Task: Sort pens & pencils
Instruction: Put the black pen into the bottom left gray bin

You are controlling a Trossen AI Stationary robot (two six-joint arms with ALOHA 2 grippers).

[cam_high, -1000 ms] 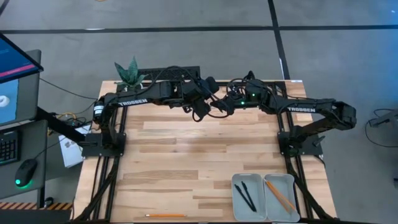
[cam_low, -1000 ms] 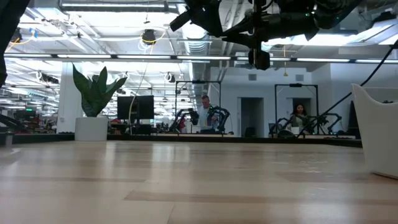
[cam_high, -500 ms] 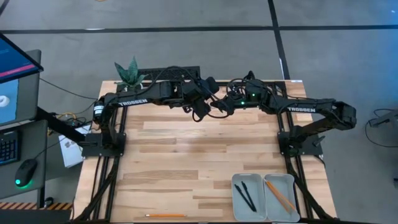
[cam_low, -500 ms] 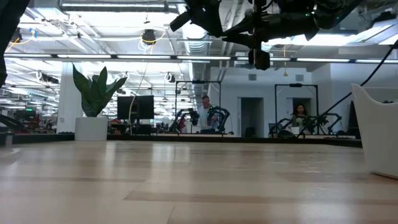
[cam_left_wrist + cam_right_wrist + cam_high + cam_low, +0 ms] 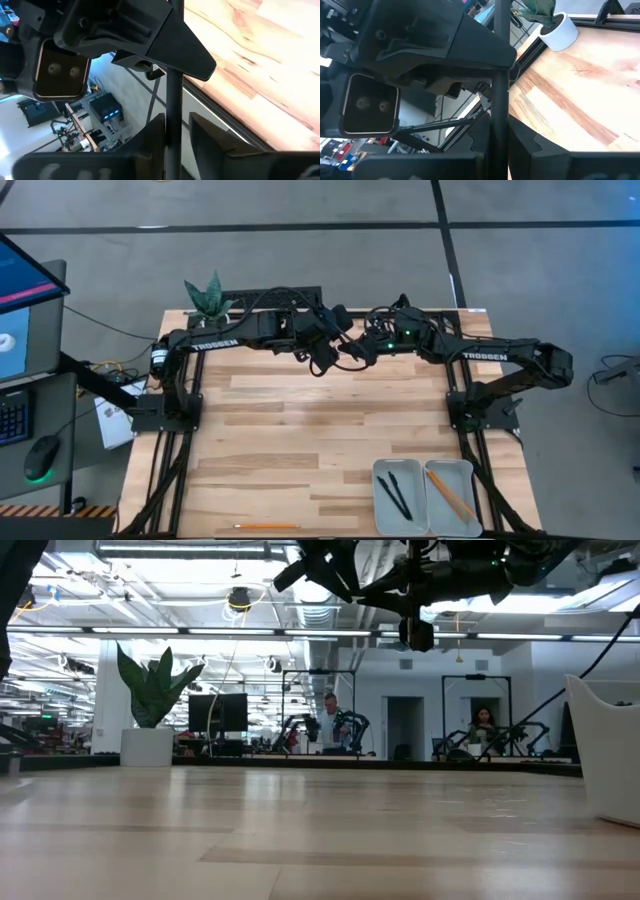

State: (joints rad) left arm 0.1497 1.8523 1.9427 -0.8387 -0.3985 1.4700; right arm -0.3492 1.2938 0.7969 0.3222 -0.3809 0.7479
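Left claw: raised over the back middle of the bench, fingers slightly parted around an upright black pen, one finger standing clear of it, so no firm grip.
Right claw: meets the left claw tip to tip, fingers pressed against the same pen.
Pens, two: in the left white tray, front right corner.
Pencil: in the adjoining right tray.
Pencil, loose: at the bench's front edge.

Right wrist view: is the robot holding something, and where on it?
The right gripper pinches a black pen near one end; the left gripper's fingers flank it farther along, with a gap.
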